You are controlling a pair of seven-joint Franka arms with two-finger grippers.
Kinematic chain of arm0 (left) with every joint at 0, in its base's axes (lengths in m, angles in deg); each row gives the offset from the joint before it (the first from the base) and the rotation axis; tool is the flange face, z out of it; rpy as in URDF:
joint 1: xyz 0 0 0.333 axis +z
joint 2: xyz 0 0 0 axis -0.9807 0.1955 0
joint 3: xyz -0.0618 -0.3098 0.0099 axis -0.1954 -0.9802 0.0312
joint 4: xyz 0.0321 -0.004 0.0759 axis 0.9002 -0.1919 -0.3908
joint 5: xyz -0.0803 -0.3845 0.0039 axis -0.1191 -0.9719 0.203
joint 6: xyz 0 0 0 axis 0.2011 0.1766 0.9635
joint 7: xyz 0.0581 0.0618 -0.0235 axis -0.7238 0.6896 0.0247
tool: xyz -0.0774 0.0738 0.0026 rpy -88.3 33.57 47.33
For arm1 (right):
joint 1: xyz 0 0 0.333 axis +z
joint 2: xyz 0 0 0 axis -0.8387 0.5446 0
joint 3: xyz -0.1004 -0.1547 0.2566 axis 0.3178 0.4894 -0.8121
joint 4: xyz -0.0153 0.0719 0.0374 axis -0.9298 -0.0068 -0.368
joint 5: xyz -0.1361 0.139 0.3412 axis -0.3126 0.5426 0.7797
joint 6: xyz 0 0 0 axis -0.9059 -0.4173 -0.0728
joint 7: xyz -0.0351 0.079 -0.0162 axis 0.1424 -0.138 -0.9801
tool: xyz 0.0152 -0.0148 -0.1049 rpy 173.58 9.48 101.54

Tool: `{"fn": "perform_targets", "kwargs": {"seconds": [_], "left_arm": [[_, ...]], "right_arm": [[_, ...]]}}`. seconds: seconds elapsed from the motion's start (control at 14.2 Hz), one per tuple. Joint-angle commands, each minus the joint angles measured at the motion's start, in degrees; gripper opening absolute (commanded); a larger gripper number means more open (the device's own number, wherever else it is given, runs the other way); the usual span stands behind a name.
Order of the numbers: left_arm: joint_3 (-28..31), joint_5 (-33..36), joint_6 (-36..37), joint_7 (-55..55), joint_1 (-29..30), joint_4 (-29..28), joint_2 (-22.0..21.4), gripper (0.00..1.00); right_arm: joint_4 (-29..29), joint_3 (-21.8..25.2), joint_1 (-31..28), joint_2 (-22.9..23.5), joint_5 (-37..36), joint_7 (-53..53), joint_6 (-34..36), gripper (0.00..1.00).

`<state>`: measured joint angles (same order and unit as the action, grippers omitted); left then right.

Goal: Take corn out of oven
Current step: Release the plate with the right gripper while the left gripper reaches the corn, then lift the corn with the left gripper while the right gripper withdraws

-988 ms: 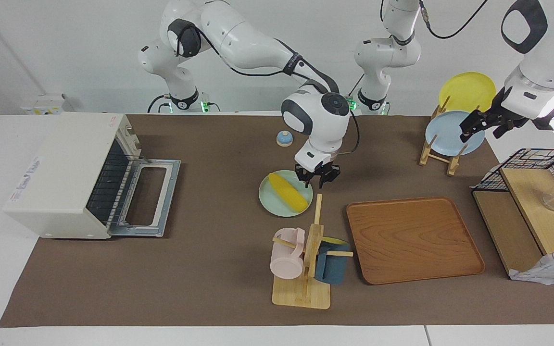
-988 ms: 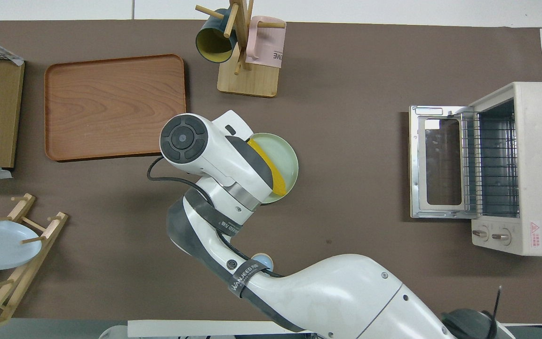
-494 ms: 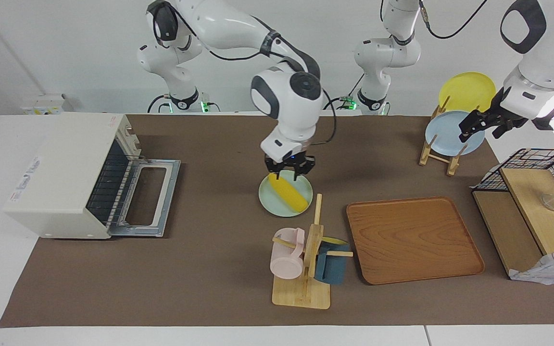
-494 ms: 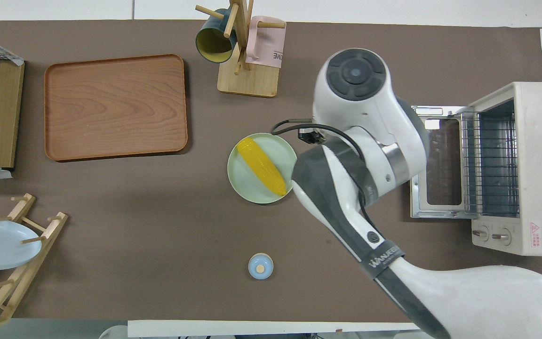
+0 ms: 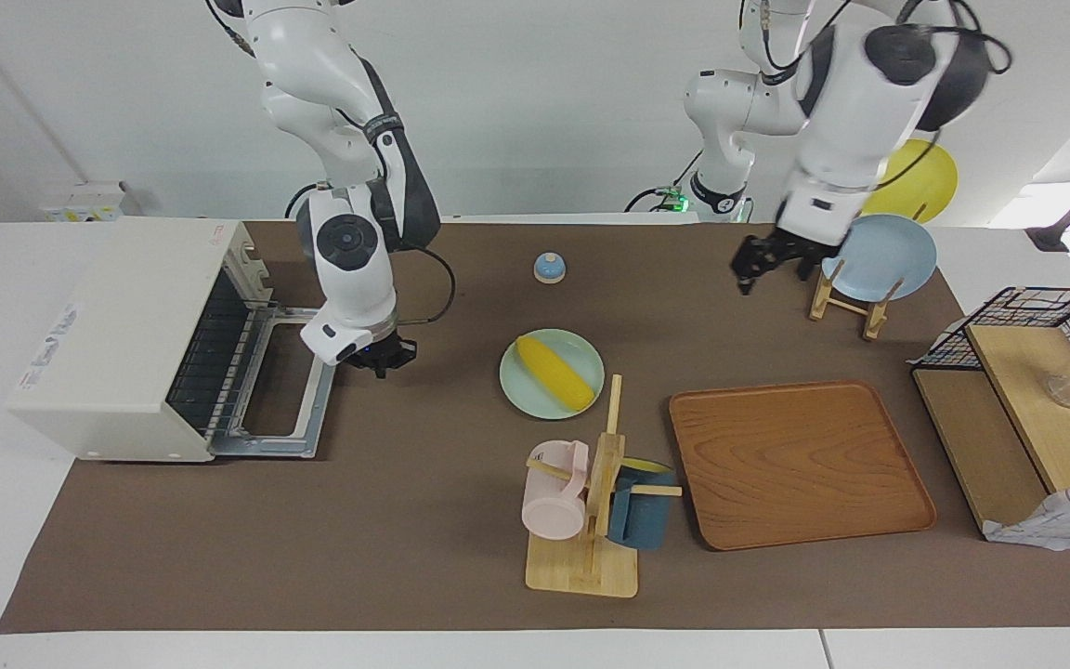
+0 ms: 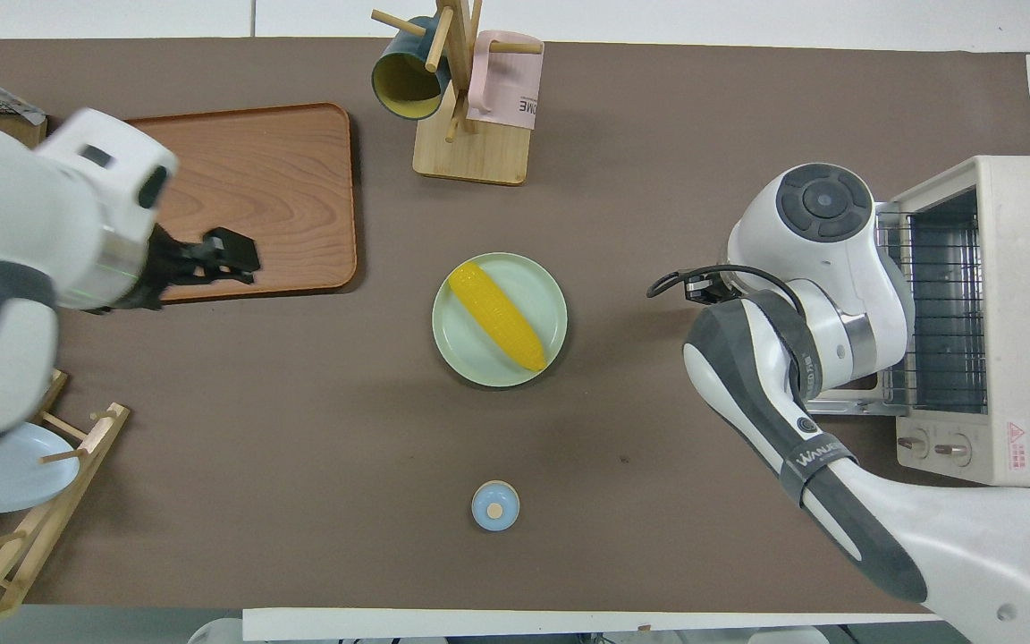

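The yellow corn (image 5: 554,372) (image 6: 497,315) lies on a pale green plate (image 5: 526,392) (image 6: 479,356) in the middle of the mat, with nothing touching it. The cream oven (image 5: 117,316) (image 6: 1029,295) stands at the right arm's end of the table. Its door (image 5: 331,372) is folded down and only the bare wire rack (image 6: 935,304) shows inside. My right gripper (image 5: 384,357) hangs shut and empty just beside the door's edge, on the plate's side; its own wrist hides it from above. My left gripper (image 5: 763,265) (image 6: 227,255) is open and empty over the edge of the wooden tray beside the plate rack.
A small blue bell (image 5: 549,268) sits nearer to the robots than the plate. Farther from them stand a mug tree (image 5: 591,502) and a wooden tray (image 5: 800,460). A plate rack (image 5: 846,297) and a wire basket (image 5: 1023,307) stand at the left arm's end.
My right gripper left the space over the plate, crossed to the oven door and shut. My left arm swung toward the middle. The corn stayed on the plate.
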<state>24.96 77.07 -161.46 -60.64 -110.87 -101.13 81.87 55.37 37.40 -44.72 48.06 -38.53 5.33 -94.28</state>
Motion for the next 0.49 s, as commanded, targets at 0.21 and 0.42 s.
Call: {"fn": "perform_targets", "kwargs": {"seconds": [0.21,0.42], "left_arm": [[1.3,0.4,-19.9,-24.4,-16.5,-3.7,11.3,1.00],[1.4,0.5,-22.7,-27.4,-16.5,-0.2,18.4,1.00]], "right_arm": [[0.4,-0.9,-3.7,3.5,-9.2,-0.2,-1.5,0.00],[0.3,-0.8,-3.7,3.9,-12.1,-0.4,-0.8,0.00]]}}
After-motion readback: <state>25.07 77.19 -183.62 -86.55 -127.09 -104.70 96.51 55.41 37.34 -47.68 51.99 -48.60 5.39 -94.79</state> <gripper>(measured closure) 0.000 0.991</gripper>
